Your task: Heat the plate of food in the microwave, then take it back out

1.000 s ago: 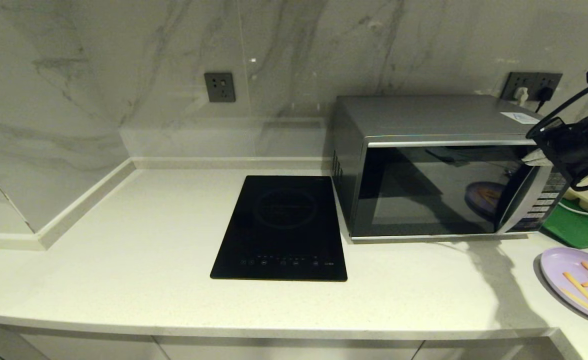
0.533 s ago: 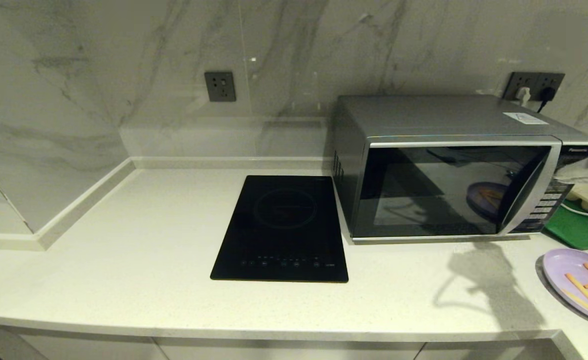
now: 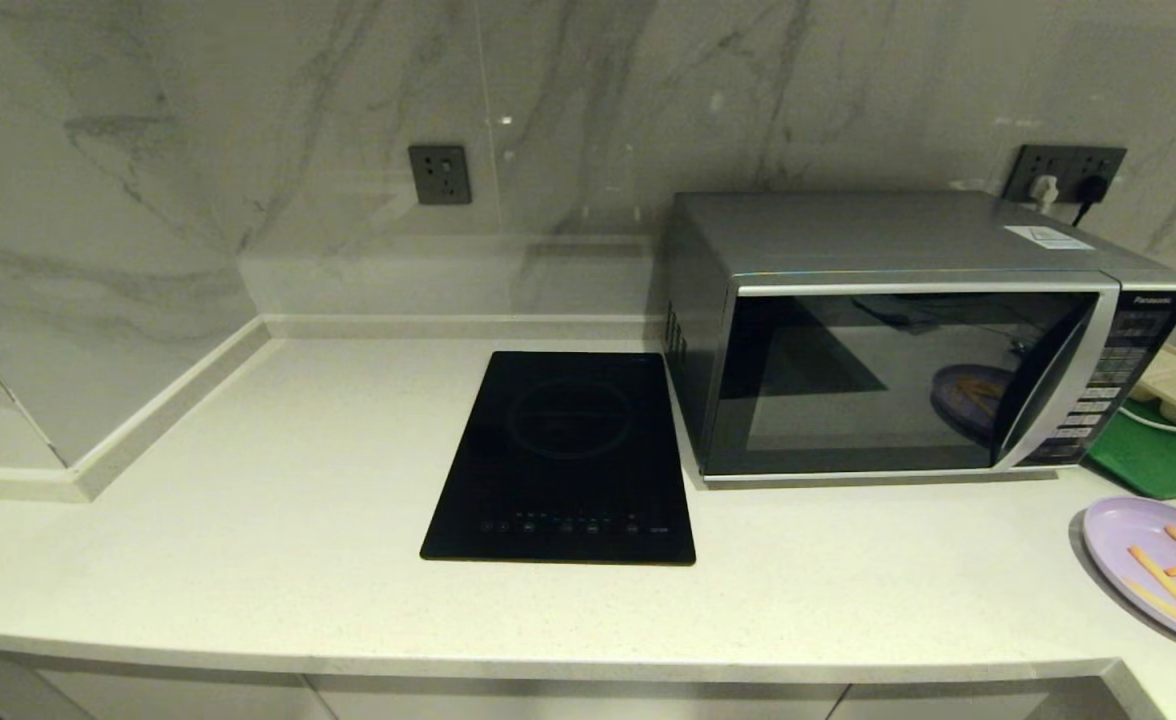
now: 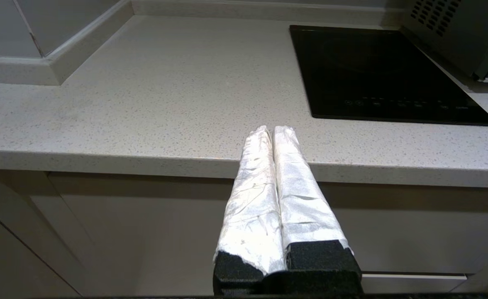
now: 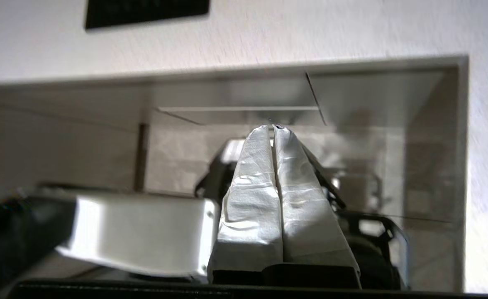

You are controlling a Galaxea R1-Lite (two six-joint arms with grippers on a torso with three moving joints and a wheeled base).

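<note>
Left gripper point(image 4: 272, 131) clenched, empty, parked before counter edge point(image 4: 103, 160). Right gripper point(image 5: 274, 129) clenched, empty. One plate of food point(image 3: 1118, 530) at counter's right edge. One hob point(image 3: 563, 455) beside one shut microwave point(image 3: 908, 330). Two wall outlets behind.

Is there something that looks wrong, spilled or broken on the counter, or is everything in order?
Nothing looks spilled or damaged. The microwave stands square with its door closed, and the plate of food sits flat on the counter to its right, fries on it. The one oddity is a lilac plate shape in the door glass, which may be only a reflection.
</note>
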